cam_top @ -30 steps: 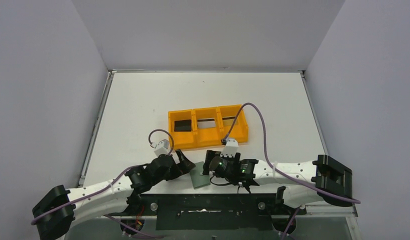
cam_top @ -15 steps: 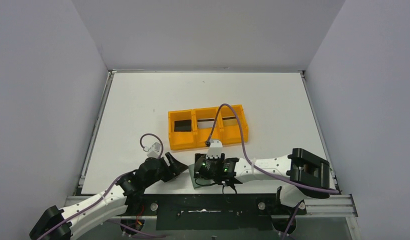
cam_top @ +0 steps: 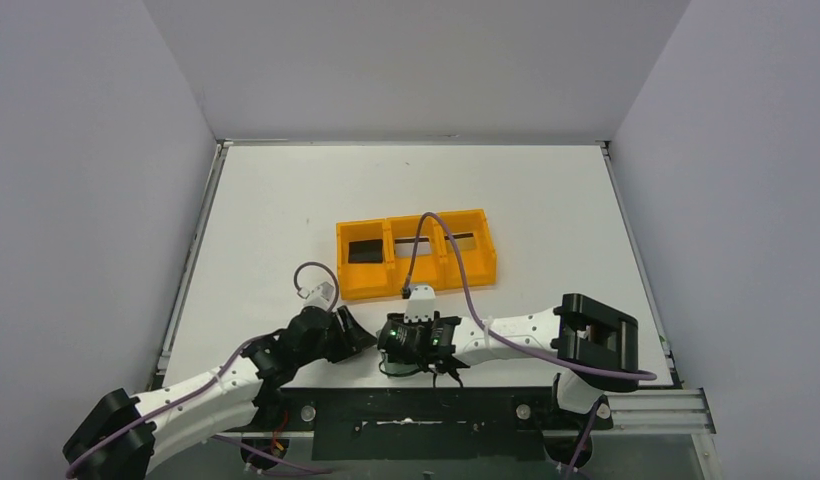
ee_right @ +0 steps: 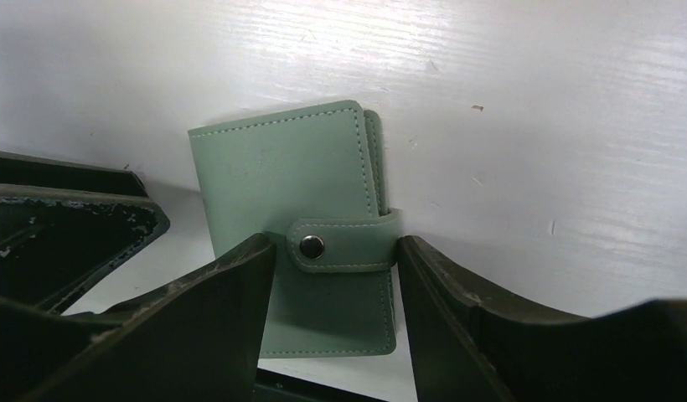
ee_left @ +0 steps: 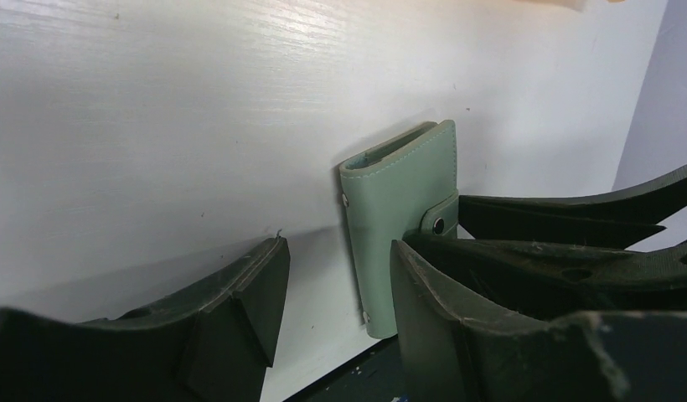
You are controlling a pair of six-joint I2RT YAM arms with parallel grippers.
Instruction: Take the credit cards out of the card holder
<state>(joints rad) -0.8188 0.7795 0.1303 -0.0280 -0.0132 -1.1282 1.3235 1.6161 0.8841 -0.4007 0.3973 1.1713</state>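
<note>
Seemingly to pin it for unsnapping, the right gripper (ee_right: 332, 272) straddles, jaws apart, the snapped-shut grey-green folding card holder (ee_right: 281, 176) just nearside of the orange three-compartment plastic tray (cam_top: 414, 281), with the left gripper (ee_left: 336, 280) spread alongside.

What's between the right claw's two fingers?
The closed card holder, its snapped tab inside the open right gripper; the right wrist view shows it.
</note>
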